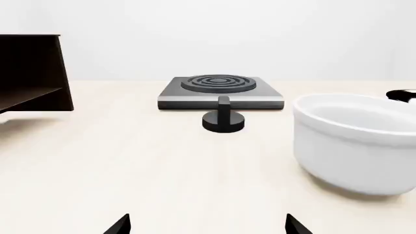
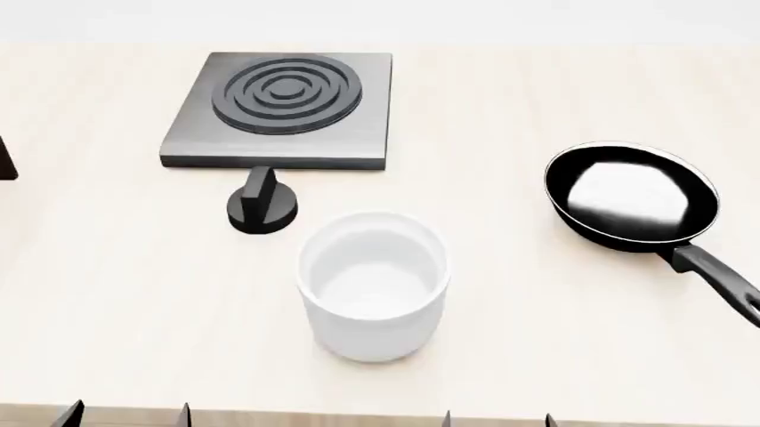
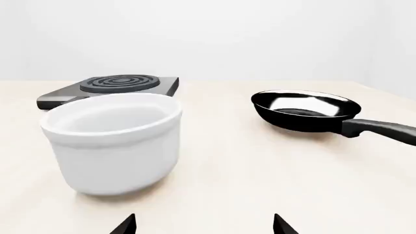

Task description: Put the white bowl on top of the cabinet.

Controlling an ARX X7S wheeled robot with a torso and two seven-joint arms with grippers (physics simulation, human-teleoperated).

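nothing is done yet: the cabinet sits at the worktop's far left edge with nothing visible on it, and the white bowl stands untouched near the middle of the front edge. left gripper and right gripper wait at that front edge, jaws spread, holding nothing, so grasp, lift and placing all remain.

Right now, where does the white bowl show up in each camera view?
Head view: white bowl at centre, near the table's front edge.
Left wrist view: at the right edge, partly cropped.
Right wrist view: left of centre.
Shared landmark: the stove plate, behind the bowl in all three.
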